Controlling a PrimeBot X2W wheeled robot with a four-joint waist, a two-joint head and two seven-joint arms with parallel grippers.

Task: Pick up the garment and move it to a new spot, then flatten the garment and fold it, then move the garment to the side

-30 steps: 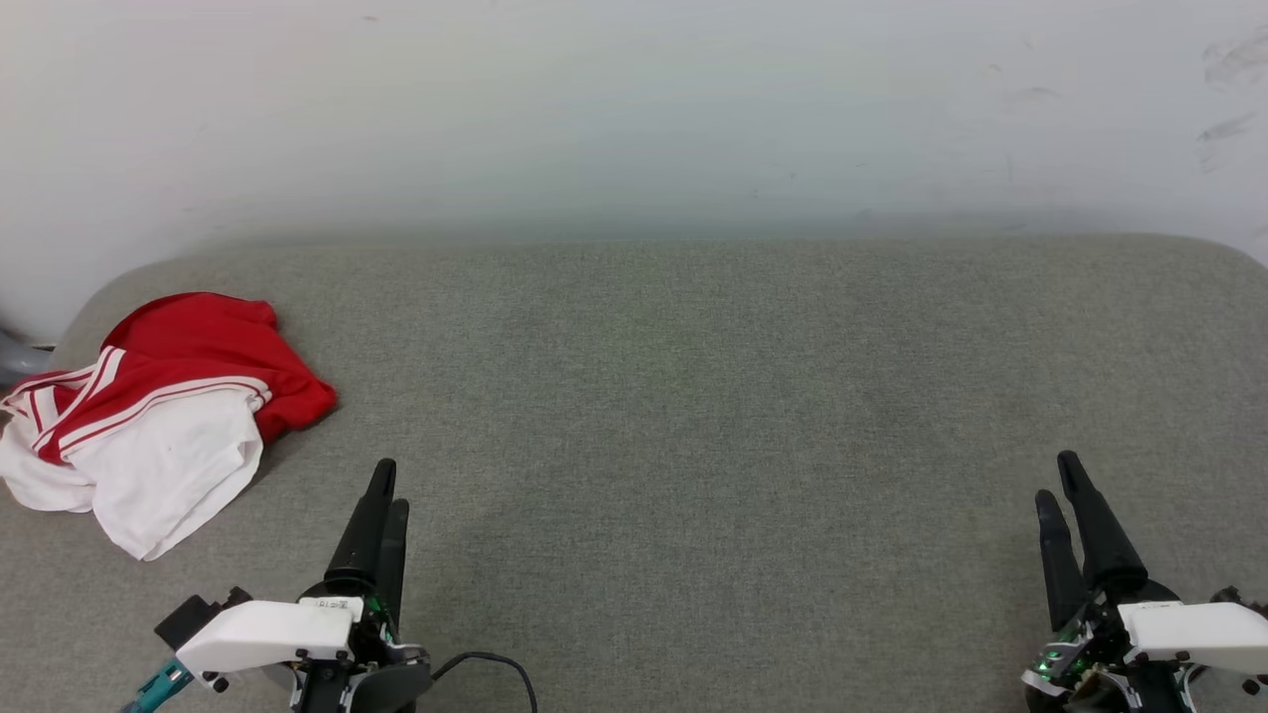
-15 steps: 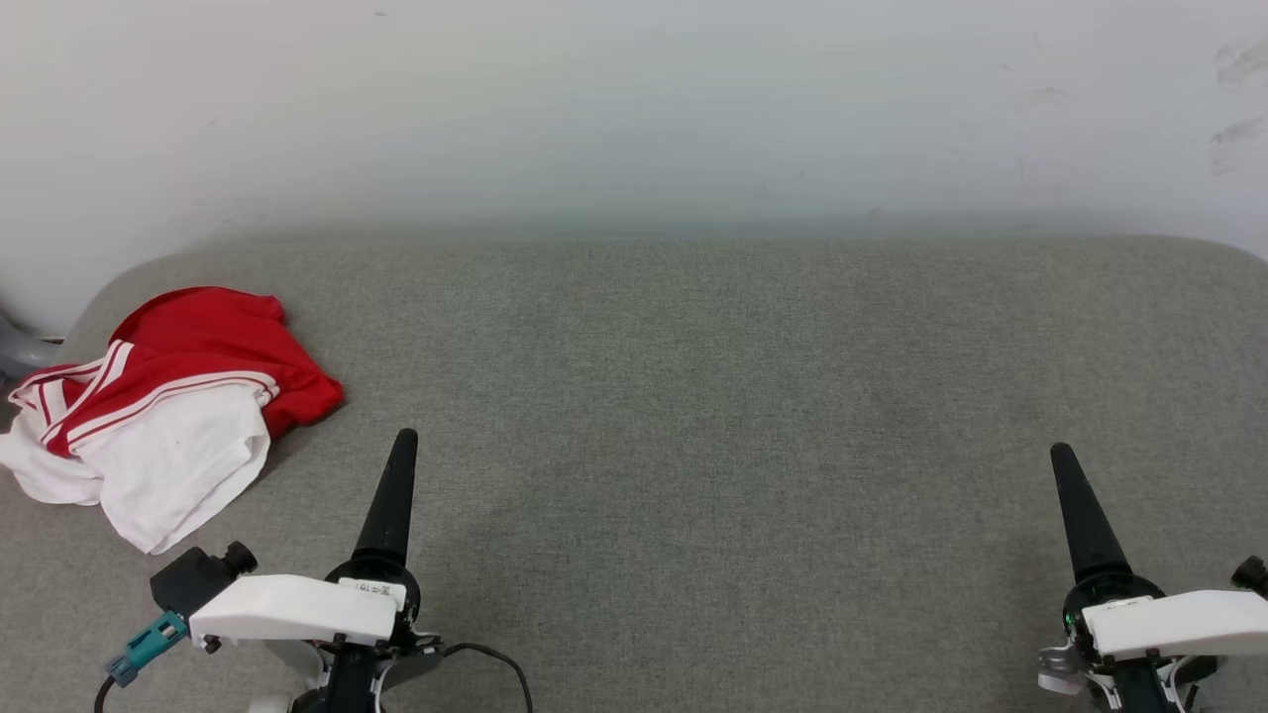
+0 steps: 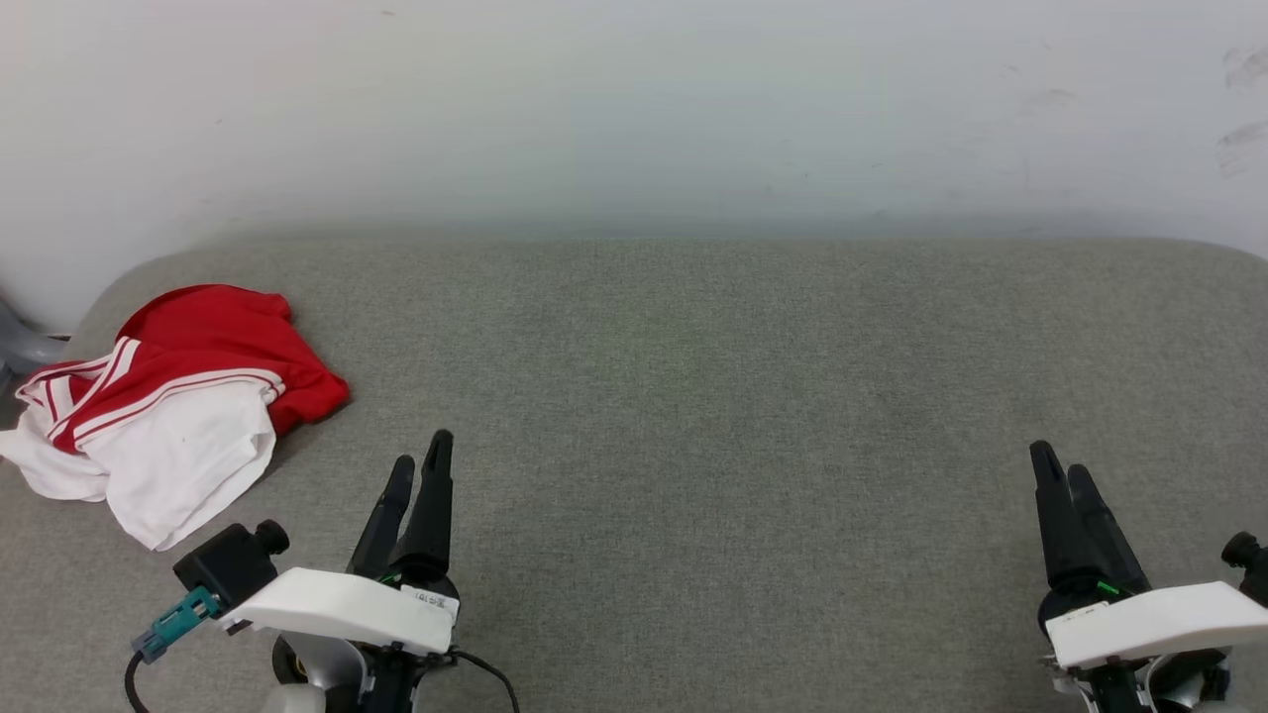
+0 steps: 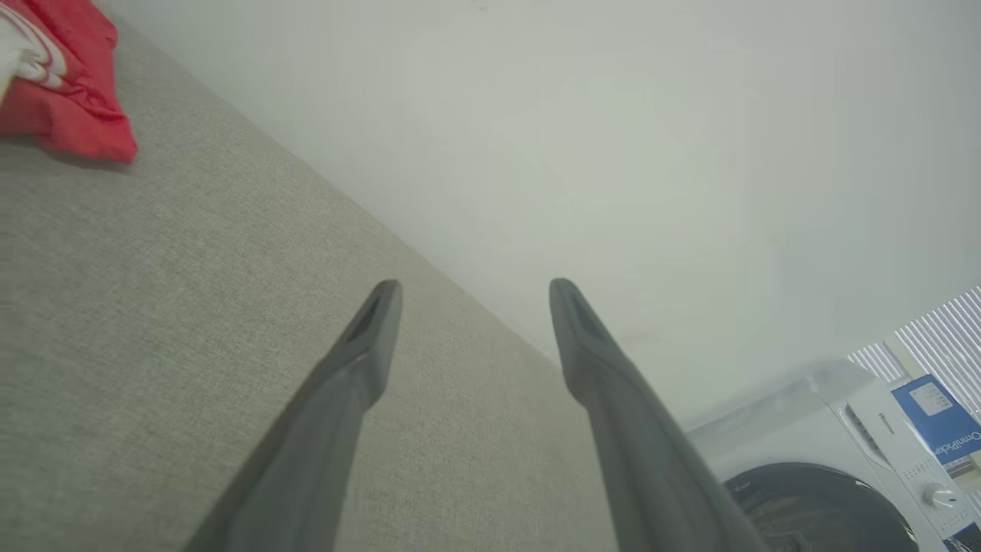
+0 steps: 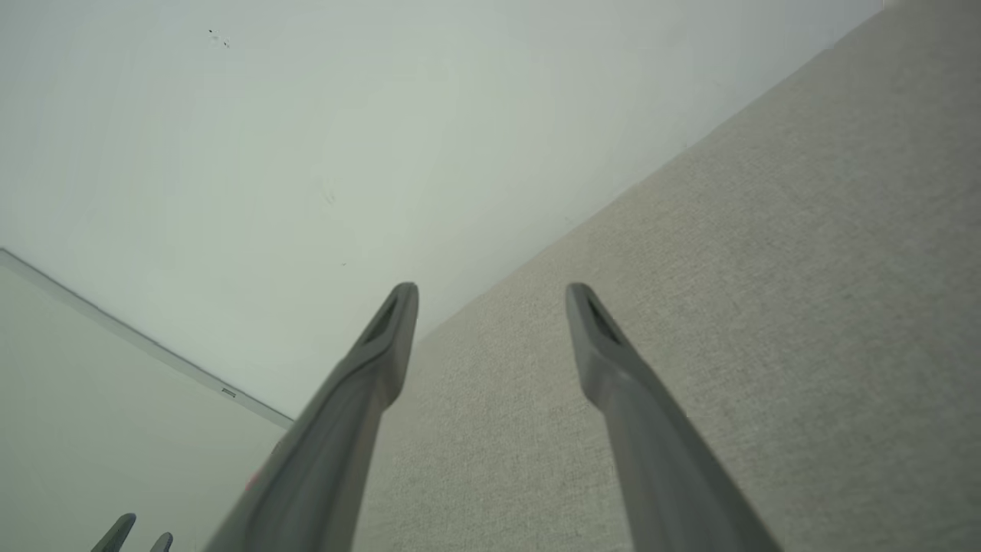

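Note:
The garment (image 3: 168, 406) lies crumpled at the far left of the grey padded surface, red fabric on top with white cloth and striped trim below. Its red edge shows in the left wrist view's top left corner (image 4: 65, 92). My left gripper (image 3: 421, 451) hovers to the right of it and nearer me, open and empty, apart from the cloth; its fingers stand spread in the left wrist view (image 4: 467, 287). My right gripper (image 3: 1055, 460) is at the lower right, open with nothing between its fingers, as the right wrist view (image 5: 490, 290) confirms.
The grey fabric surface (image 3: 713, 396) stretches wide between the two grippers, backed by a pale wall (image 3: 634, 109). A washing machine (image 4: 835, 468) shows beyond the surface's end. A grey object (image 3: 20, 347) sits past the left edge.
Both wrists have rolled: each gripper showed two fingers, then one edge-on, now two again. The left gripper has moved slightly right and forward. The garment has not moved.

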